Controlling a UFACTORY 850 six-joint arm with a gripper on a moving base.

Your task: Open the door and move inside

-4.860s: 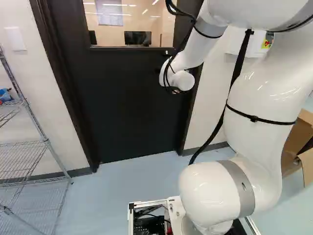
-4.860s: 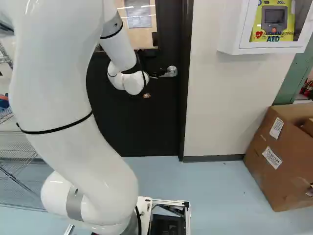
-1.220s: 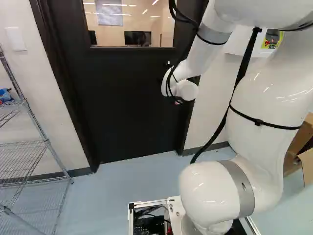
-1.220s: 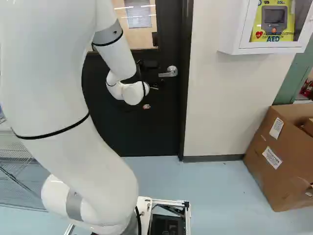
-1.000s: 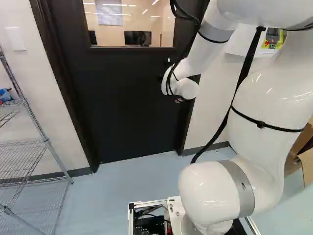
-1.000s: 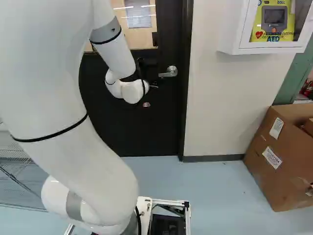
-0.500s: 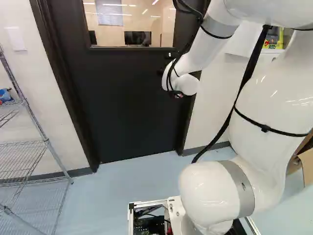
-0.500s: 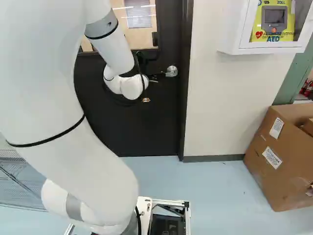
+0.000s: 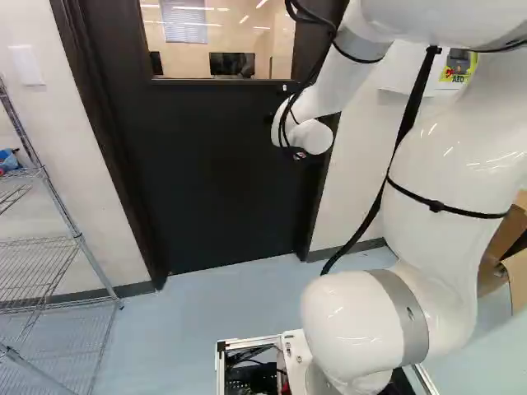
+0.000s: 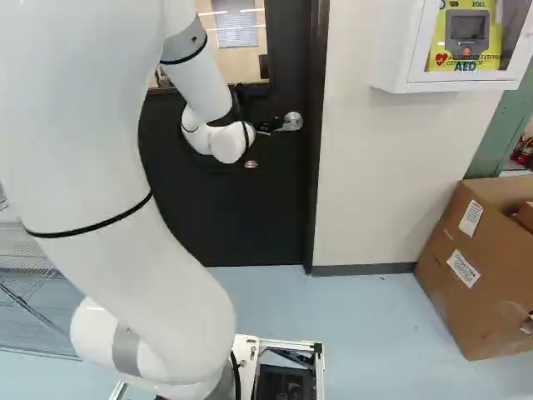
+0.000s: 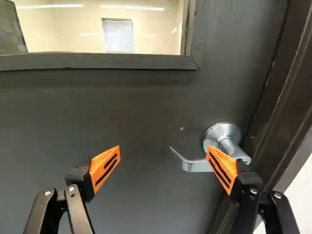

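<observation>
The dark door [image 9: 222, 181] stands closed in its frame, with a window in its upper part. Its silver lever handle [image 10: 291, 122] is at the door's right side in the right base view. Close to the lever there, part of my gripper [image 10: 265, 128] shows beyond the white wrist. In the wrist view my gripper [image 11: 164, 153] is open, its orange-padded fingers wide apart with nothing held. One finger overlaps the lever [image 11: 196, 165] near its round mount; the lever's bent free end shows between the fingers. Whether that finger touches the lever I cannot tell.
A wire shelf rack [image 9: 62, 247] stands left of the door. Right of the door frame, a white cabinet [image 10: 400, 58] hangs on the wall above an open cardboard box [image 10: 475, 267] on the floor. The door frame [image 11: 282, 92] runs close beside the handle.
Over the last second my arm has shifted slightly; in the right base view the wrist is a little higher, and the gripper now covers part of the lever. Base and door have not moved.
</observation>
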